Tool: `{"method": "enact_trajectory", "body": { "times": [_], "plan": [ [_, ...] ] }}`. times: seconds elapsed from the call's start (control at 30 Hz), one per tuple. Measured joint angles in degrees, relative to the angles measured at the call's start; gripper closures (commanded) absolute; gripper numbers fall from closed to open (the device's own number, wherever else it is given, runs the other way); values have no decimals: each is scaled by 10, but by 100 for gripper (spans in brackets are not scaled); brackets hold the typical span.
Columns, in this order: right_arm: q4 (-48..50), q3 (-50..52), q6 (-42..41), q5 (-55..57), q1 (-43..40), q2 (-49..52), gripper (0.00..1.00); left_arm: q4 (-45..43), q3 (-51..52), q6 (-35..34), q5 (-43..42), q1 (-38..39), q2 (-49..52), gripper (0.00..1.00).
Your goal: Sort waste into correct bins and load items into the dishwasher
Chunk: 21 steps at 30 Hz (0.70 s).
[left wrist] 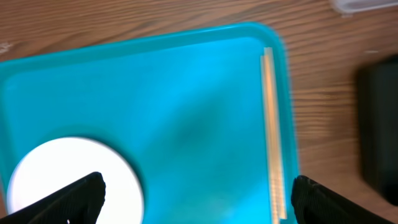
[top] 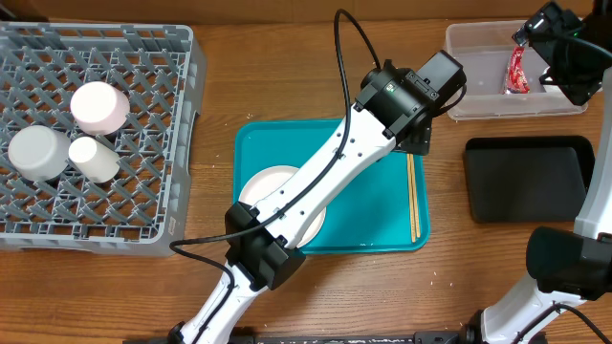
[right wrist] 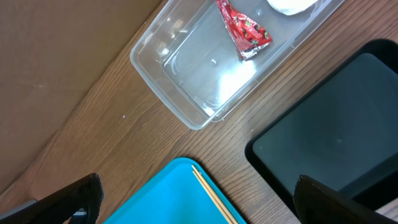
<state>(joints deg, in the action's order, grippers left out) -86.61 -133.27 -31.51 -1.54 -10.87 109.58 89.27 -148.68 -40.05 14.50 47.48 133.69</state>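
At the far left of the table (top: pixel 287 67) sits the grey dish rack (top: pixel 143 229), and three things rest close together on its lattice: the large white cup (top: pixel 38 153) furthest left, the white bowl (top: pixel 99 105) up and to its right, and the small white cup (top: pixel 94 160) just beside both. In the middle lies the teal tray (top: pixel 373 205). The round white plate (top: pixel 273 186) sits on its left half, partly hidden under the left arm, which crosses the tray on a slant from the near edge. The wooden chopsticks (top: pixel 412 196) lie side by side along the tray's right edge, inside the rim. In the left wrist view the left fingers (left wrist: pixel 78 199) are spread wide above the tray with nothing between them, the plate below one and the chopsticks near the other. Right of the tray, apart from it, the shallow black tray (top: pixel 526 177) lies flat on the table. Behind it is the clear tub (top: pixel 478 76), which holds the crumpled red wrapper (right wrist: pixel 244 30) and, at its far end, the white napkin (right wrist: pixel 289 5). The right fingers (right wrist: pixel 68 202) hang above the tub, also spread wide and holding nothing.
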Motion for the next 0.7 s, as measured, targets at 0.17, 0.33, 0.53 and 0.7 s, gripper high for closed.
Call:
{"method": "enact_trajectory", "body": {
  "times": [0.17, 0.33, 0.53, 0.7],
  "plan": [
    [0, 0, 0, 0, 0, 0, 0, 56, 1, -18, 18, -54, 0, 1],
    [0, 0, 0, 0, 0, 0, 0, 72, 1, -6, -55, -184, 0, 1],
    [0, 0, 0, 0, 0, 0, 0, 72, 1, 41, -178, -313, 0, 0],
    [11, 0, -2, -2, 0, 0, 0, 73, 1, 66, -214, -346, 0, 0]
  ]
}}
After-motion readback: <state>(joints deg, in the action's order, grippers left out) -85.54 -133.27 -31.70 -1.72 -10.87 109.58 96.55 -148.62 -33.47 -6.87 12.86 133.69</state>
